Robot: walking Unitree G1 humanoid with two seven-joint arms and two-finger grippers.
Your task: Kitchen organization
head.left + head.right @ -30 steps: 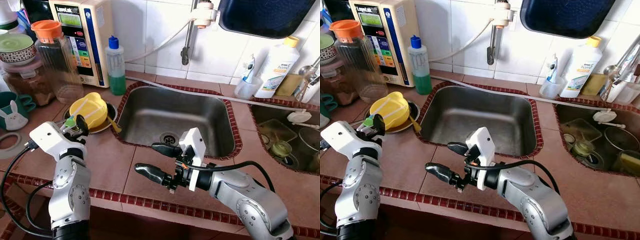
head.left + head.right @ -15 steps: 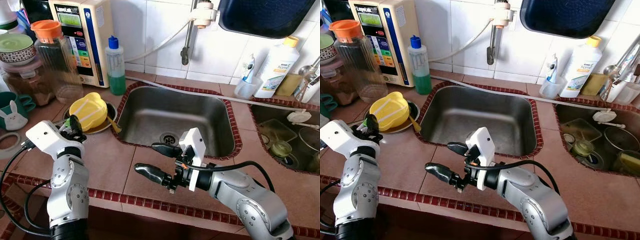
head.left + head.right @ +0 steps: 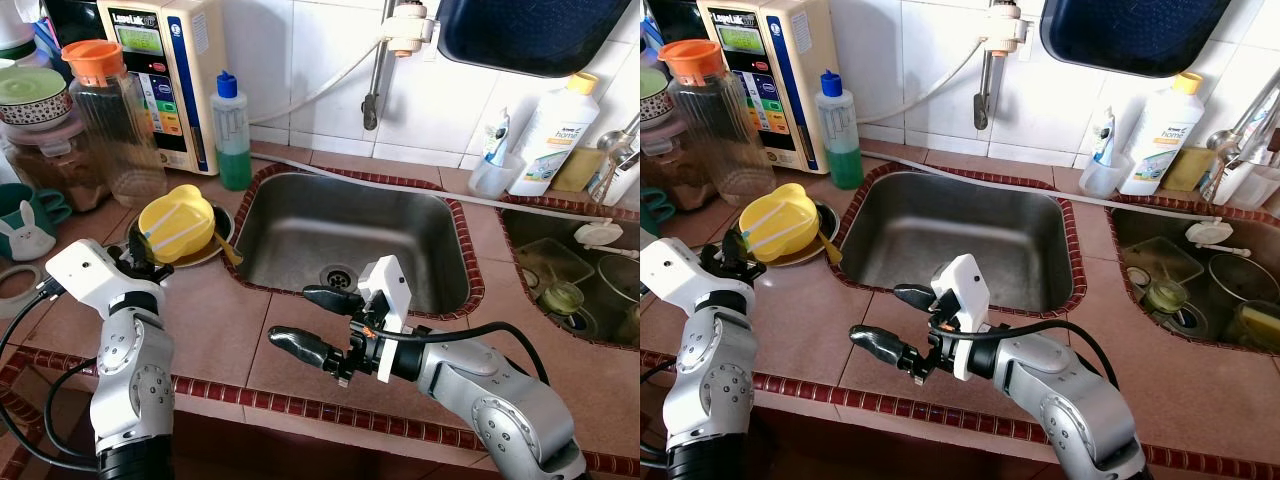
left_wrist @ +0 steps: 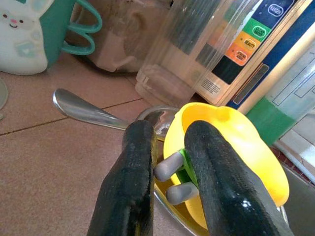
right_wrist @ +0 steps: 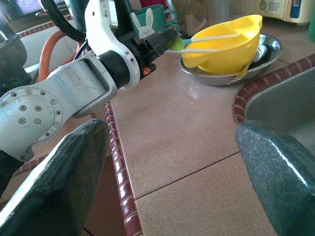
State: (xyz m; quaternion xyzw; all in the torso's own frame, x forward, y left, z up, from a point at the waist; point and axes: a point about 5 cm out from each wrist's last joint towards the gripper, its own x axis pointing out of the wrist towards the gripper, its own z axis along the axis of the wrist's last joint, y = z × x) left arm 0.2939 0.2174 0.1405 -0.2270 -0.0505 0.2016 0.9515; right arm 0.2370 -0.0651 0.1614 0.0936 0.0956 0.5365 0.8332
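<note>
Beside the yellow bowl [image 3: 177, 221], left gripper [image 4: 165, 169] pinches chopsticks [image 5: 211, 43].

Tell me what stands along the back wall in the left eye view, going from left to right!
Orange-lidded jar → water machine → green soap bottle → faucet pipe → small clear cup → white bottle with yellow cap.

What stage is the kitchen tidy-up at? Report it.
Done: nothing visibly put away. The centre sink is bare. In hand: the left pincer is shut on the chopsticks lying across the yellow bowl. The right pincer hovers open by the sink. Left: bowl, metal plate, spoon.
</note>
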